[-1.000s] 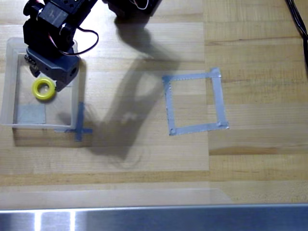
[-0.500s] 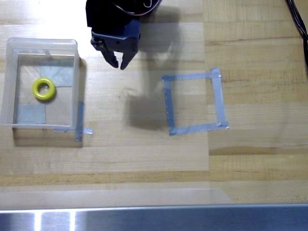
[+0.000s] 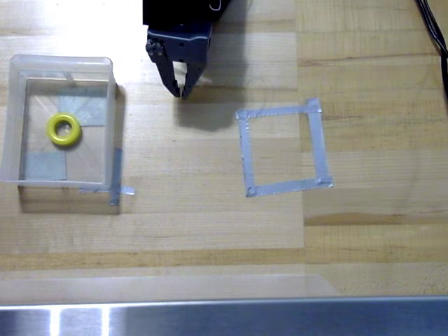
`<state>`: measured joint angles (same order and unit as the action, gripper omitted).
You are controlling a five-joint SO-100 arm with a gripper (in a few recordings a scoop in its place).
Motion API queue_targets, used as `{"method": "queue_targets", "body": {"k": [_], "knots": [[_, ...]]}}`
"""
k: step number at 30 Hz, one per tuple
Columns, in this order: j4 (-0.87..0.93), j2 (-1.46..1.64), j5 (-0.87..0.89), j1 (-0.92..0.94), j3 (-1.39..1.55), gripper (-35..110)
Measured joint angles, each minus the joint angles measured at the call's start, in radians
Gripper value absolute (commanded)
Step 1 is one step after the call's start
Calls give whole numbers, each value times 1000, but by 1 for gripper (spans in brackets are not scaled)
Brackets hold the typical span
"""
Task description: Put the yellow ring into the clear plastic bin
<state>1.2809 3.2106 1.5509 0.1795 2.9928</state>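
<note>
In the overhead view, the yellow ring (image 3: 64, 130) is seen lying flat inside the clear plastic bin (image 3: 112, 105), which is placed at the left of the frame, in its upper half. The ring is set near the bin's middle, apart from all four walls, with its round hole facing up. Grey tape patches (image 3: 45, 166) are visible through the bin's bottom, one of them just below the ring and another just to its upper right. A short blue-grey tape cross (image 3: 115, 183) is stuck to the wood at the bin's lower right corner. The black gripper (image 3: 182, 89) is found at the top of the frame, left of centre, well apart from the bin and to its upper right. Its two fingers are pointed down the picture and are drawn nearly together at the tips, with only a narrow gap higher up; nothing is held between them. A dark shadow is cast on the wooden table (image 3: 210, 224) just below and to the right of the fingertips. To the right of centre, a square outline of grey tape (image 3: 283, 149) is laid flat on the table, with bare wood inside it. A metal strip (image 3: 224, 318) is seen along the bottom edge.
</note>
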Motion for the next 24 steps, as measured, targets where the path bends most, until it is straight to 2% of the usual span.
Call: {"method": "queue_targets", "body": {"k": [8, 24], "knots": [[6, 32, 0, -21, 110, 0], [9, 32, -12, -25, 115, 1]]}}
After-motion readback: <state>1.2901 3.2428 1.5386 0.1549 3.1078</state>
